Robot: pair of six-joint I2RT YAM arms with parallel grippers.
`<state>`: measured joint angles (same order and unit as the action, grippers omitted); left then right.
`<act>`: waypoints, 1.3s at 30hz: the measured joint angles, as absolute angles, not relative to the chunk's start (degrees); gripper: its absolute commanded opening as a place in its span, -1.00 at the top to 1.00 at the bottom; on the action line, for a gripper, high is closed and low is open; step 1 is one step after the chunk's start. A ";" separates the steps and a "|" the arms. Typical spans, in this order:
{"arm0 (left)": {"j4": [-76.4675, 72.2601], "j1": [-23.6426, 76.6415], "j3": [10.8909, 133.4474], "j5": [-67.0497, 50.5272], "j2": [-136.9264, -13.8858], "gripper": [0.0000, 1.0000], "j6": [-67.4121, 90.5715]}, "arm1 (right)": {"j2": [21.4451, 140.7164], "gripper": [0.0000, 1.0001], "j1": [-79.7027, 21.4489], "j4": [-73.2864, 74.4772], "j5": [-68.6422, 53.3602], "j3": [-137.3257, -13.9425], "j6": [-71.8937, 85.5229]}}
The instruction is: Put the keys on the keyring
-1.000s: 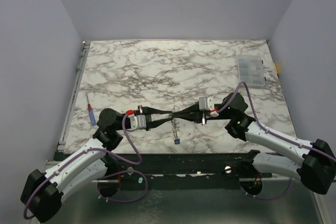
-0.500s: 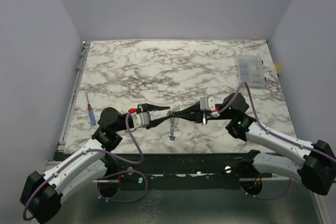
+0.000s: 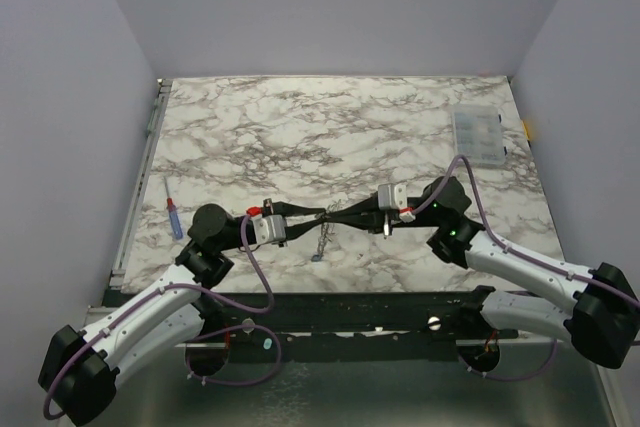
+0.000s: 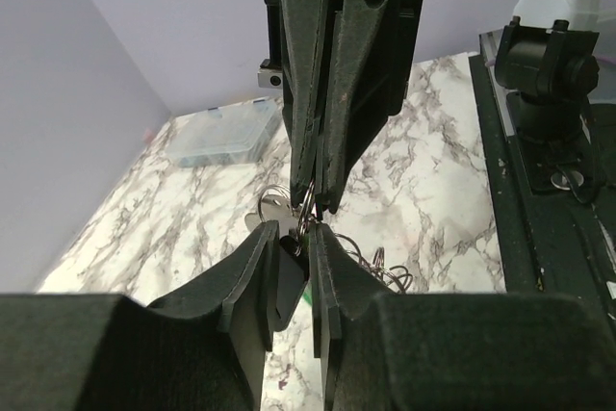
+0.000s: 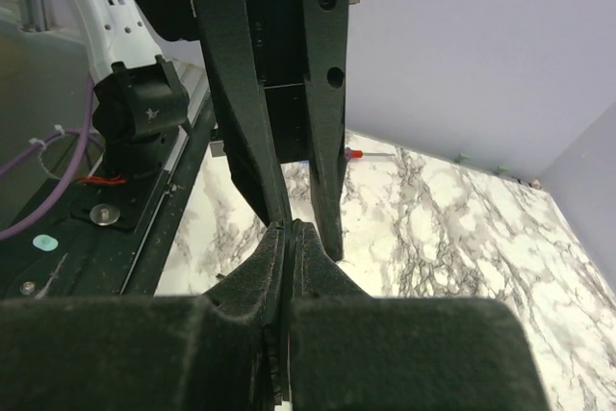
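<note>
Keyring [image 3: 321, 238] pinched by R gripper [image 5: 289, 229], L gripper [image 4: 294, 234] still closing beside it.

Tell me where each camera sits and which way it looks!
Top camera: above and behind the arms, looking down at the table; both arms show, left gripper meeting right gripper, keyring dangling there.
Left wrist: on the left arm, looking past its own fingers at the right gripper and the clear box.
Right wrist: on the right arm, looking past its own fingers at the left gripper.
Shared: top and left wrist both show the clear box.
</note>
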<state>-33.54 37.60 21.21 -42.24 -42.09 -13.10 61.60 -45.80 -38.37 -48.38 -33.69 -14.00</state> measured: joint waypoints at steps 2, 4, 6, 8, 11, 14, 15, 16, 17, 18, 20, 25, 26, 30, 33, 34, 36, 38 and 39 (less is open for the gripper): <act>-33.52 37.60 21.21 -42.44 -42.19 0.75 -13.10 | 61.76 0.99 -45.80 -38.50 -48.38 -33.69 -14.00; -33.47 37.60 21.21 -42.63 -42.33 0.85 -13.10 | 61.82 0.99 -45.80 -38.50 -48.36 -33.69 -14.00; -33.45 37.63 21.26 -42.70 -42.41 0.98 -13.10 | 61.82 0.99 -45.78 -38.50 -48.36 -33.69 -14.00; -33.34 37.63 21.41 -42.70 -42.48 1.00 -13.08 | 61.84 0.99 -45.78 -38.61 -48.36 -33.69 -14.00; -33.21 37.60 21.78 -42.59 -42.68 1.00 -12.93 | 61.91 0.99 -45.74 -39.09 -48.38 -33.69 -13.98; -32.67 37.60 22.06 -42.19 -42.72 1.00 -12.88 | 62.08 0.99 -45.65 -39.31 -48.36 -33.69 -14.00; -32.38 37.60 22.11 -42.06 -42.70 1.00 -12.88 | 62.11 0.99 -45.67 -39.31 -48.36 -33.69 -14.00; -32.01 37.60 22.20 -41.98 -42.72 1.00 -12.93 | 62.15 0.97 -45.65 -39.22 -48.31 -33.69 -14.00; -31.44 37.60 22.41 -41.95 -42.72 1.00 -13.06 | 62.19 0.93 -45.65 -39.00 -48.29 -33.69 -14.02; -30.63 37.60 22.70 -41.93 -42.78 1.00 -13.23 | 62.19 0.89 -45.65 -38.79 -48.23 -33.69 -14.06; -29.43 37.60 23.18 -41.82 -42.94 1.00 -13.78 | 62.19 0.73 -45.63 -37.65 -47.90 -34.04 -14.46; -26.61 37.60 24.34 -40.56 -43.11 1.00 -15.38 | 61.89 0.30 -45.71 -32.86 -47.42 -35.59 -15.97; -25.98 37.60 24.60 -39.97 -43.22 1.00 -15.88 | 61.80 0.25 -45.71 -31.18 -47.42 -36.32 -16.53; -23.44 37.60 25.19 -38.22 -43.38 1.00 -17.72 | 61.82 0.15 -45.80 -21.91 -46.63 -42.22 -18.76; -20.51 37.60 26.28 -36.82 -44.25 1.00 -19.53 | 61.82 0.11 -45.80 -15.07 -44.51 -47.35 -20.34; -19.62 37.60 26.65 -36.38 -44.66 1.00 -20.08 | 61.82 0.11 -45.80 -13.52 -43.86 -48.42 -20.71; -18.11 37.60 27.20 -35.40 -45.39 1.00 -20.91 | 62.08 0.11 -45.82 -9.74 -42.30 -50.57 -21.37; -16.71 37.60 27.64 -33.69 -46.17 1.00 -21.47 | 62.74 0.12 -46.00 -6.85 -40.64 -52.01 -21.47; -16.21 37.60 27.77 -32.53 -46.59 1.00 -21.67 | 63.18 0.13 -46.19 -5.89 -39.55 -52.34 -21.17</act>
